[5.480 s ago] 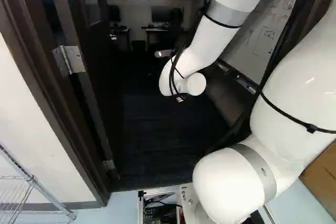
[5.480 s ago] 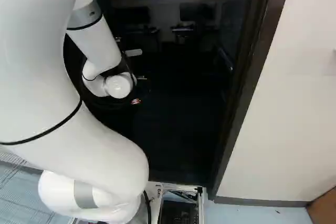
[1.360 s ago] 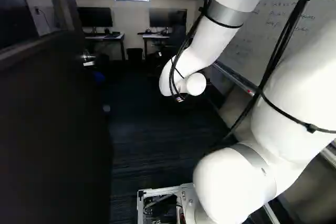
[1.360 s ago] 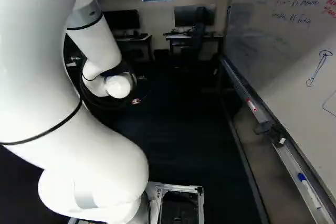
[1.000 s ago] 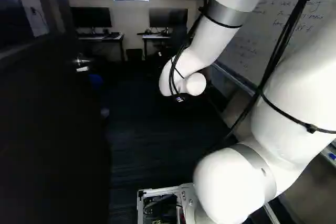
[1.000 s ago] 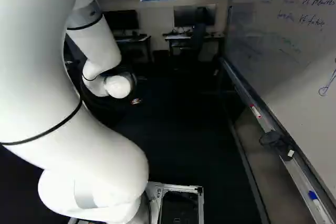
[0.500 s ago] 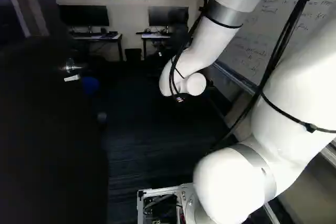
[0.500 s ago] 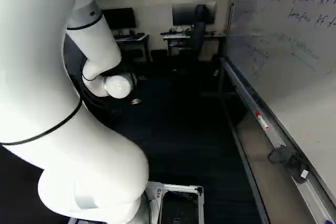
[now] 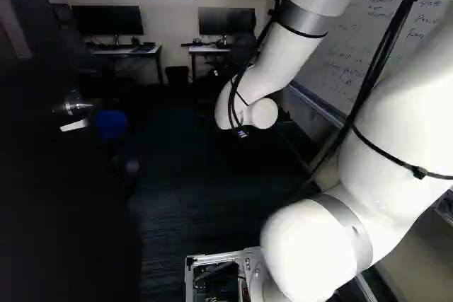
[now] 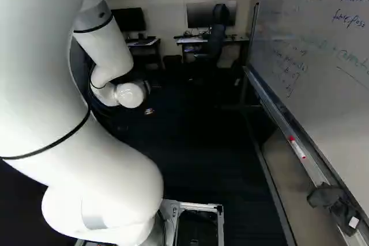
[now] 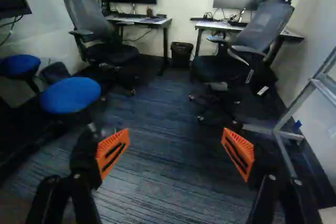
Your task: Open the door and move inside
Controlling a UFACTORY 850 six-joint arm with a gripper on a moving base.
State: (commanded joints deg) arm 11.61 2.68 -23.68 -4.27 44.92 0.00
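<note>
The door (image 9: pixel 64 196) stands open to the left of the arm (image 9: pixel 311 245), whose end effector (image 11: pixel 175 142) has fingers wide apart, gripping nothing; leftward veer of the base (image 9: pixel 214 257), or door swing-back, could cause scraping.

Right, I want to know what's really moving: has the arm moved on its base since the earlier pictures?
No: the arm stands unchanged against the base frame in the left base view; the base has moved, shifting the room.
</note>
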